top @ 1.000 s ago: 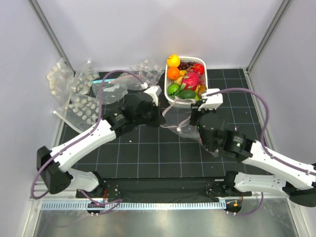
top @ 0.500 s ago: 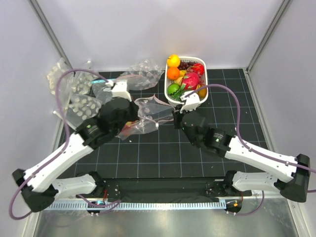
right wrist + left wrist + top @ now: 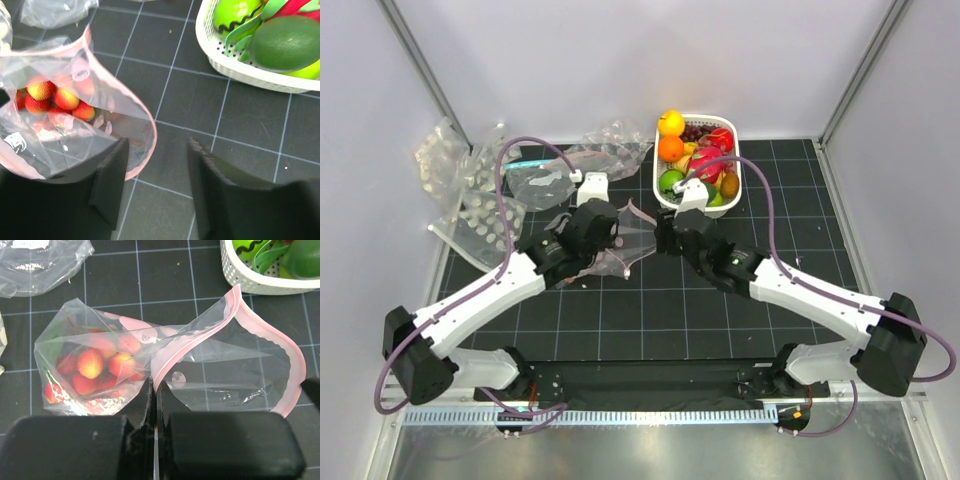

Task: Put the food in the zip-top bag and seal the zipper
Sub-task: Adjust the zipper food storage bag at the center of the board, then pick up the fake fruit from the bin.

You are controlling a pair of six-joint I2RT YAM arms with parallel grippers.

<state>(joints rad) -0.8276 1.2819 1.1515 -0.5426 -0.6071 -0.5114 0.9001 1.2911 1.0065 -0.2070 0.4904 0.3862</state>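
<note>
Clamps the zipper point(image 3: 280, 345) of the zip-top bag point(image 3: 70, 320) between the pressed-together fingers of the left gripper point(image 3: 155, 395), right at the fingertips, with the strawberries point(image 3: 92, 365) already inside, ahead and to their left. Holds the right gripper point(image 3: 155, 170) spread wide on nothing, the bag's mouth just ahead of its left finger.

To load well: hold that pinch firm and raise the lip so the mouth gapes. Reach the right gripper forward into the basket point(image 3: 240, 70) for the dragon fruit point(image 3: 708, 162), then drop it deep, clear of the strip. Avoid tugging, which would likely spill the berries.

Shows from the left wrist the whole pink strip curling open to the right of the pinch. Hides that pinch from above, under the wrist. Gives the full basket only from overhead.
</note>
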